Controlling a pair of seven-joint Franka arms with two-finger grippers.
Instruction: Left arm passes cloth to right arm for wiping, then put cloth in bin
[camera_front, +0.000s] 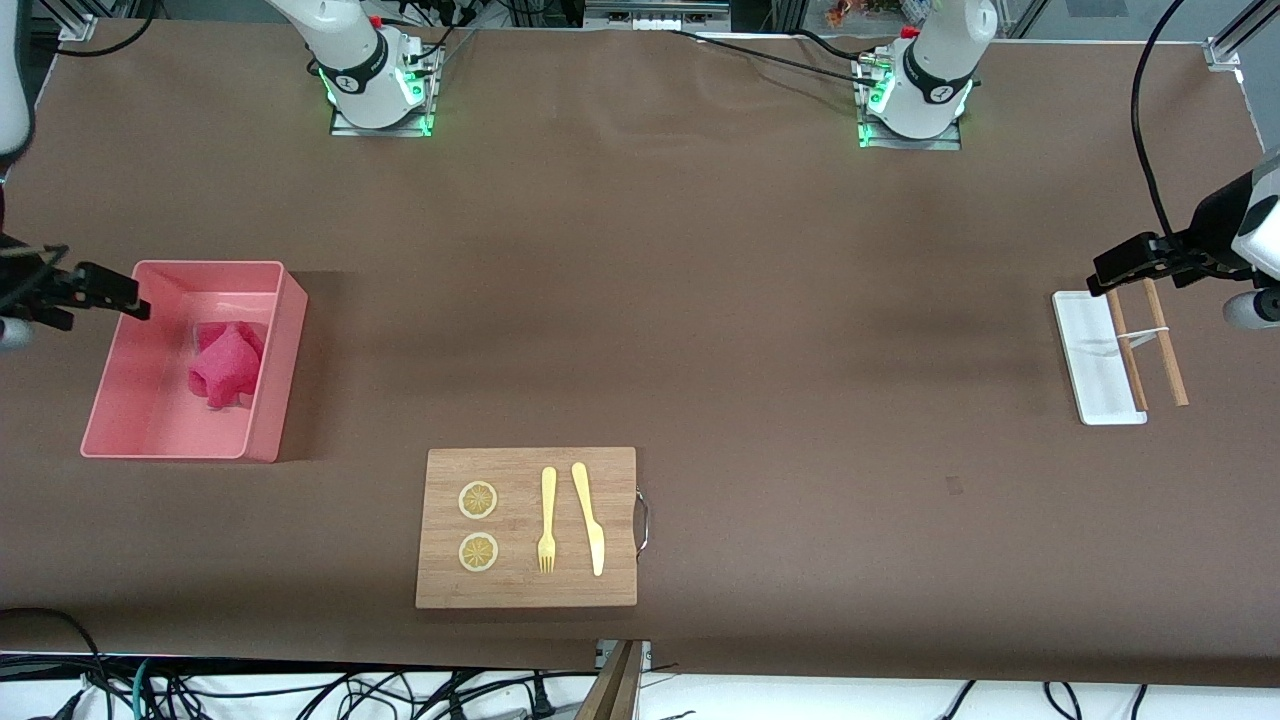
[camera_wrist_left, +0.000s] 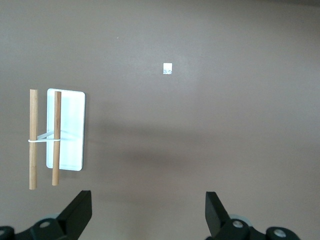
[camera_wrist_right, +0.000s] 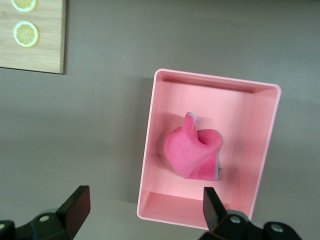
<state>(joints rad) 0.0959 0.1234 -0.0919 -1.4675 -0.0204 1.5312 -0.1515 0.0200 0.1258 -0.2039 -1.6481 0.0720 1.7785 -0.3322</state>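
Observation:
The magenta-pink cloth (camera_front: 228, 365) lies crumpled in the light pink bin (camera_front: 150, 430) at the right arm's end of the table. In the right wrist view the cloth (camera_wrist_right: 192, 152) sits near the middle of the bin (camera_wrist_right: 260, 145). My right gripper (camera_front: 105, 290) hangs open and empty over the bin's outer edge; in its own view (camera_wrist_right: 145, 200) the jaws straddle one corner. My left gripper (camera_front: 1135, 262) is open and empty, up over the table beside the white tray at the left arm's end; its own view (camera_wrist_left: 147, 200) shows bare table between the jaws.
A wooden board (camera_front: 527, 528) with two lemon slices, a yellow fork (camera_front: 547, 520) and a knife (camera_front: 590, 518) lies near the front camera. A flat white tray (camera_front: 1095, 360) with two wooden sticks (camera_front: 1165, 340) along one long side lies under the left gripper.

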